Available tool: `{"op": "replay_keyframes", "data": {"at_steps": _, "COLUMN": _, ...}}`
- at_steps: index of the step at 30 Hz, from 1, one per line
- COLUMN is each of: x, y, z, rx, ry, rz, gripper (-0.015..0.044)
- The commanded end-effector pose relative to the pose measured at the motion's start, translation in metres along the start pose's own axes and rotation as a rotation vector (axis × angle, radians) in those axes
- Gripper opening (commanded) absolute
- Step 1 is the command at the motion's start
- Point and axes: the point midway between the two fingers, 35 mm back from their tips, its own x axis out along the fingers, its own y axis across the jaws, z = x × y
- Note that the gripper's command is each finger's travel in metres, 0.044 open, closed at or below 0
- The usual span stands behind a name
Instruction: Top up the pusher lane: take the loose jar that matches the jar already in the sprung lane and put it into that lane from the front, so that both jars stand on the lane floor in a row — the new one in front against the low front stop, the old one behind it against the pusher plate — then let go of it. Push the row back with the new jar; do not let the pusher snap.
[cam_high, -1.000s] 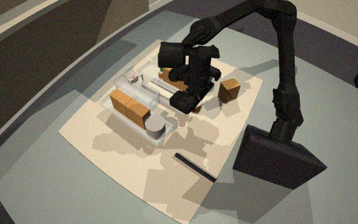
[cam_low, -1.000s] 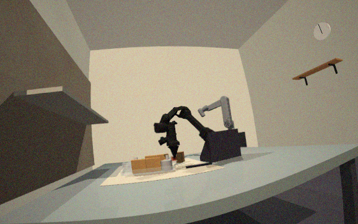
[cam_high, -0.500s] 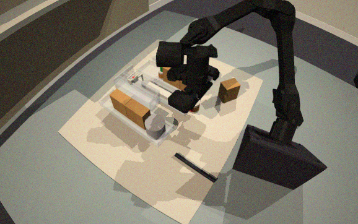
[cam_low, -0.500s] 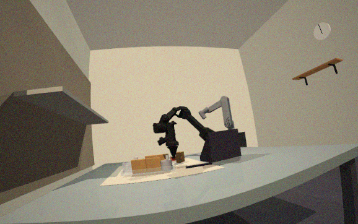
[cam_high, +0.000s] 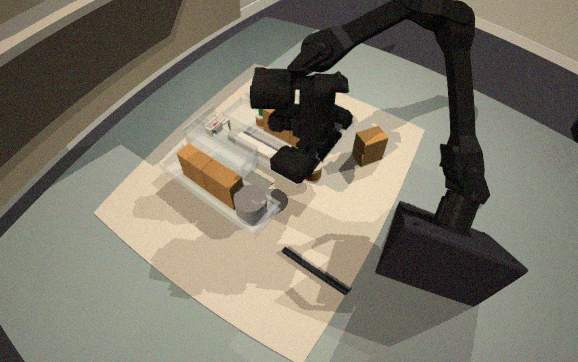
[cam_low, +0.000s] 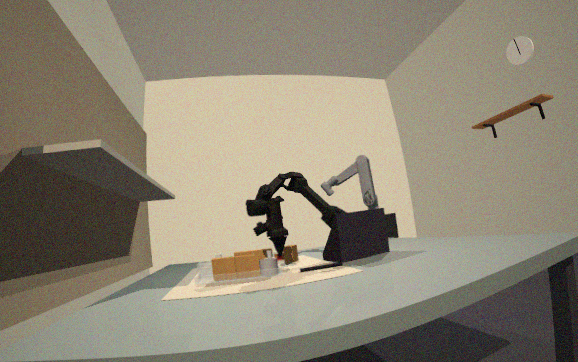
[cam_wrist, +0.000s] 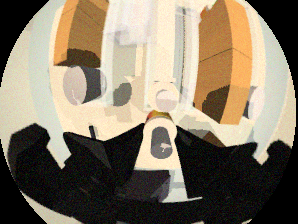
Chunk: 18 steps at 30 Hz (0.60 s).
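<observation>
Brown boxes (cam_high: 210, 172) (cam_low: 236, 267) (cam_wrist: 220, 65) stood in a row behind a grey cylinder (cam_high: 250, 204) (cam_low: 269, 266), while another brown box (cam_high: 370, 146) (cam_low: 291, 254) stood apart. A slim black bar (cam_high: 316, 270) (cam_low: 320, 268) lay flat on the pale mat (cam_high: 240, 300) (cam_low: 185, 291). A round clock (cam_low: 520, 50) hung above a wooden wall shelf (cam_low: 515, 111).

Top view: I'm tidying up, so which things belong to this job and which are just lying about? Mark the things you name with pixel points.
For the job:
- gripper (cam_high: 309, 175)
- held jar (cam_high: 314, 176)
- clear lane (cam_high: 252, 145)

Just lying about:
- black bar (cam_high: 316, 270)
- loose box (cam_high: 370, 146)
</observation>
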Motion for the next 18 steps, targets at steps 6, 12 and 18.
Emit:
{"op": "replay_keyframes", "data": {"at_steps": 6, "x": -0.0018, "y": -0.0007, "z": 0.0092, "rx": 0.012, "ry": -0.016, "rz": 0.001, "gripper": 0.0}}
{"op": "replay_keyframes", "data": {"at_steps": 12, "x": -0.0019, "y": -0.0008, "z": 0.0117, "rx": 0.012, "ry": -0.016, "rz": 0.001, "gripper": 0.0}}
{"op": "replay_keyframes", "data": {"at_steps": 18, "x": -0.0019, "y": -0.0009, "z": 0.0141, "rx": 0.012, "ry": -0.016, "rz": 0.001, "gripper": 0.0}}
